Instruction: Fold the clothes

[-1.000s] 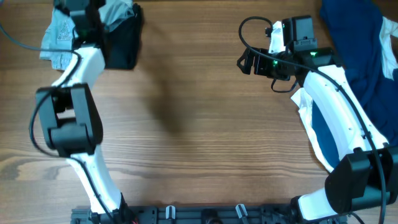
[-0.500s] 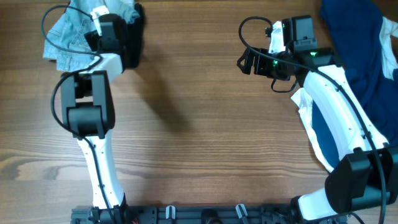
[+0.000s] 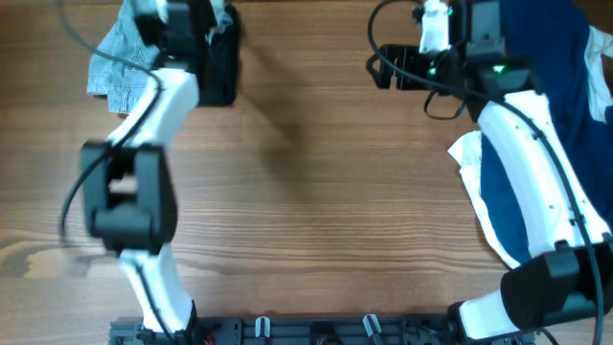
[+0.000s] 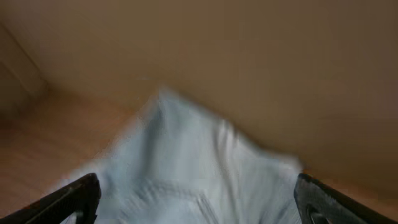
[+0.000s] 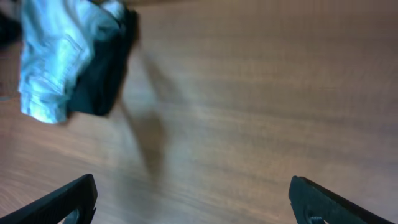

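The pale blue denim shorts (image 3: 117, 59) lie bunched at the far left of the table, against a black garment (image 3: 221, 69). My left gripper (image 3: 184, 15) is over this pile. In the left wrist view its fingers (image 4: 199, 208) are wide open, with blurred pale denim (image 4: 186, 162) between and beneath them. My right gripper (image 3: 383, 67) is at the far middle right. It is open and empty over bare wood (image 5: 196, 205), and its view shows the shorts (image 5: 53, 59) and the black garment (image 5: 102, 71) farther off. Dark navy garments (image 3: 541, 43) are heaped at the far right.
A white and blue cloth (image 3: 469, 163) lies under my right arm at the right side. The wooden table top (image 3: 316, 211) spans the middle. A black rail with clips (image 3: 316, 331) runs along the near edge.
My left arm has swung right and reached farther. The shorts and black garment sit a little farther right. My right gripper has moved toward the far edge.
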`<state>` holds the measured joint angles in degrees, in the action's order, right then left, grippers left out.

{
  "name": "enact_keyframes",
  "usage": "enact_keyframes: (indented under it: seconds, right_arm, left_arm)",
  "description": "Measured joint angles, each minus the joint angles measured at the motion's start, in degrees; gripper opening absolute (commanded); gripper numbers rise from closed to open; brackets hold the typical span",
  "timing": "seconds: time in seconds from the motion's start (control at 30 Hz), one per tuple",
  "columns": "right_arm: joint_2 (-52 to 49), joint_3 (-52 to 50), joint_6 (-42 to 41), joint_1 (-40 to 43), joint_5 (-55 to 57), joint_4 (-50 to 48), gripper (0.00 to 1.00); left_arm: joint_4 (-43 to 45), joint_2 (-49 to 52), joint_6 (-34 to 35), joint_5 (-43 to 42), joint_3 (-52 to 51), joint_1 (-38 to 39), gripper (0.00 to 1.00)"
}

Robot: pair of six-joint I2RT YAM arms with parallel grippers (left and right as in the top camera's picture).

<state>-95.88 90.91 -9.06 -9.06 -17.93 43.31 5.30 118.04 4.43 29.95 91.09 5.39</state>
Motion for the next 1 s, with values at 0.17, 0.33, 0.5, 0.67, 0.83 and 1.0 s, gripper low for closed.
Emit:
enact_keyframes:
  seconds: [0.17, 0.33, 0.5, 0.67, 0.83, 1.0]
  right_arm:
    - [2.3, 5.2, 2.4, 0.0, 0.0, 4.1, 1.00]
    - [8.2, 8.0, 3.3, 0.0, 1.7, 4.9, 1.00]
    - [19.3, 9.7, 3.4, 0.0, 4.0, 4.7, 1.00]
    - [28.8, 11.0, 3.4, 0.0, 4.5, 4.6, 1.00]
    - [31.4, 11.3, 4.4, 0.0, 5.1, 7.7, 0.99]
    - [31.2, 11.2, 6.9, 0.0, 7.5, 13.3, 1.00]
  left_arm:
    - [-5.5, -12.9, 0.2, 0.1, 0.4, -0.5, 1.00]
    - [-12.3, -19.2, 1.2, 0.2, 0.5, -0.5, 1.00]
    - [-13.1, -19.8, 1.7, 0.2, 0.5, -0.5, 1.00]
    - [-14.4, -19.8, 1.9, 0.2, 0.5, -0.5, 1.00]
    - [-16.0, -19.8, 1.9, 0.2, 0.5, -0.5, 1.00]
    - [-19.4, -19.9, 1.9, 0.2, 0.5, -0.5, 1.00]
